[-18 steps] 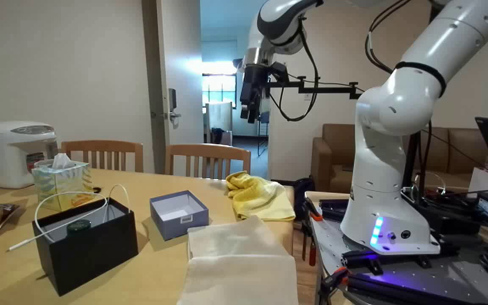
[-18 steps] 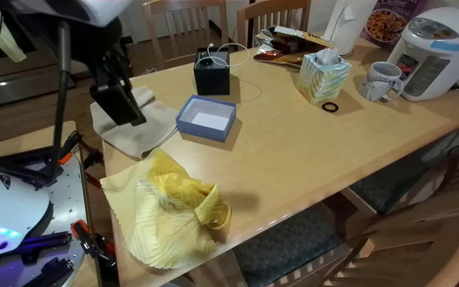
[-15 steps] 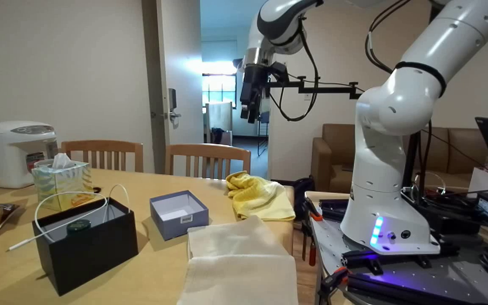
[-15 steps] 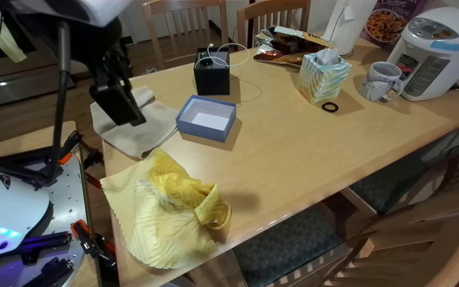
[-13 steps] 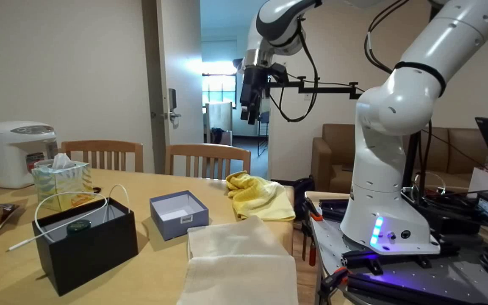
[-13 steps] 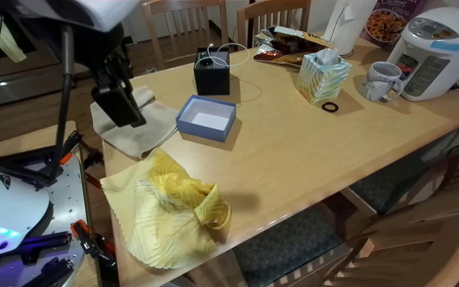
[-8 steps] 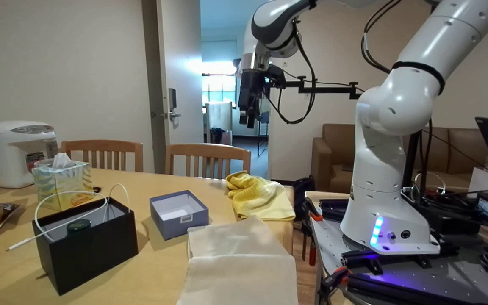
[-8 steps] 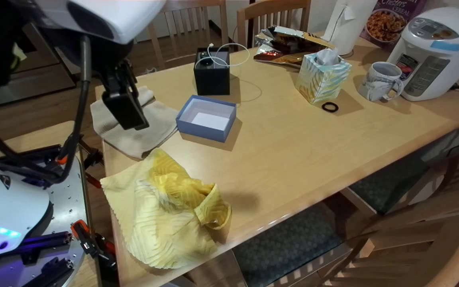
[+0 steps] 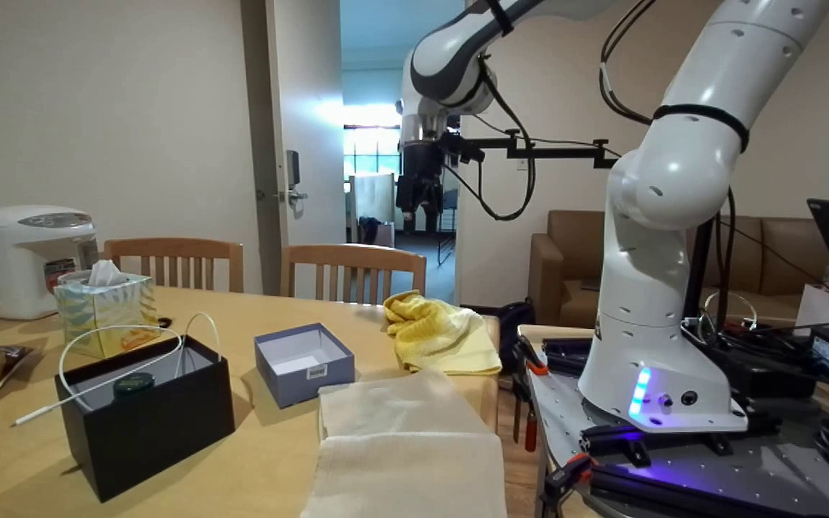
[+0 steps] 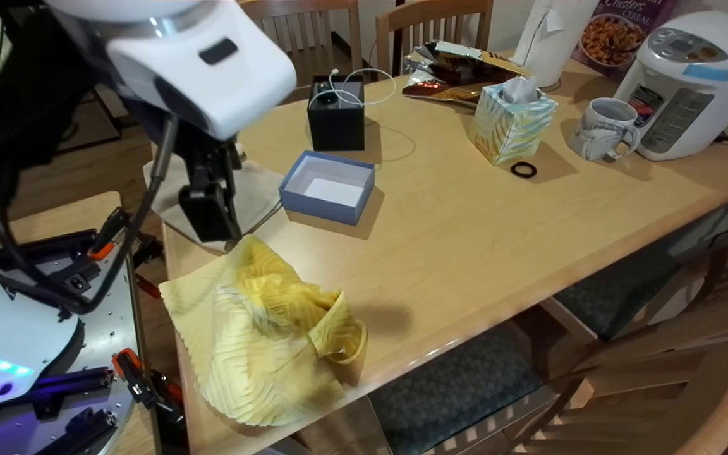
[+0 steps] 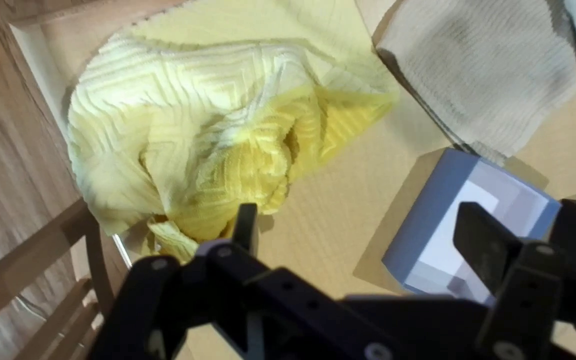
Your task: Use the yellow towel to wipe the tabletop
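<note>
The yellow towel point(image 9: 443, 334) lies crumpled on the tabletop point(image 10: 465, 240) at its corner nearest the robot base. It also shows in an exterior view point(image 10: 269, 341) and fills the upper left of the wrist view point(image 11: 208, 125). Its bright yellow part is bunched up; a paler part lies flat toward the table edge. My gripper point(image 11: 357, 206) is open, with a wide gap between its fingers and nothing in it. In an exterior view the gripper point(image 9: 420, 216) hangs pointing down, well above the table and apart from the towel.
An open blue box point(image 10: 326, 189) stands beside the towel, with a beige cloth point(image 9: 407, 446) near it. A black box point(image 9: 148, 424) with a white cable stands farther along. A tissue box point(image 10: 512, 123), mug point(image 10: 604, 129) and water boiler point(image 10: 692, 82) stand at the far end.
My arm has moved lower and toward the towel side of the table, and the gripper has turned to point more straight down. The towel and the other objects have not moved.
</note>
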`<action>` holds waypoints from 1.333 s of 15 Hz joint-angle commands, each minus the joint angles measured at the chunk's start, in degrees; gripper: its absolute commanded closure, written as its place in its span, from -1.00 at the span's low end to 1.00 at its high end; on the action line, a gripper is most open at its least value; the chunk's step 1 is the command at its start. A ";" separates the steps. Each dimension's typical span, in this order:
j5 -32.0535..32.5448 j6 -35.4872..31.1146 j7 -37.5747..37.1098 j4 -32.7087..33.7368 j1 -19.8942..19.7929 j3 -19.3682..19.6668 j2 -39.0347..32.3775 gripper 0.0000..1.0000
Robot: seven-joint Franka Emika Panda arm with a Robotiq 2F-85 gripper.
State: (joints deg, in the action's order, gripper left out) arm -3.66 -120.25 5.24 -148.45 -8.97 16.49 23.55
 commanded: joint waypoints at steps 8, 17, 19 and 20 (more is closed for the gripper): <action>-9.27 6.61 -8.21 8.28 -5.07 0.91 -24.09 -1.00; -29.49 -12.26 -4.82 -3.28 -6.14 -0.09 -31.94 -1.00; -29.06 -21.72 -8.59 -6.52 -4.73 -1.28 -32.69 -1.00; -28.70 -26.55 -10.63 -8.13 -3.88 -2.04 -32.57 -0.76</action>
State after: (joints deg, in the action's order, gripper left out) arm -31.41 -135.74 -0.84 -152.25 -14.54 16.58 -9.14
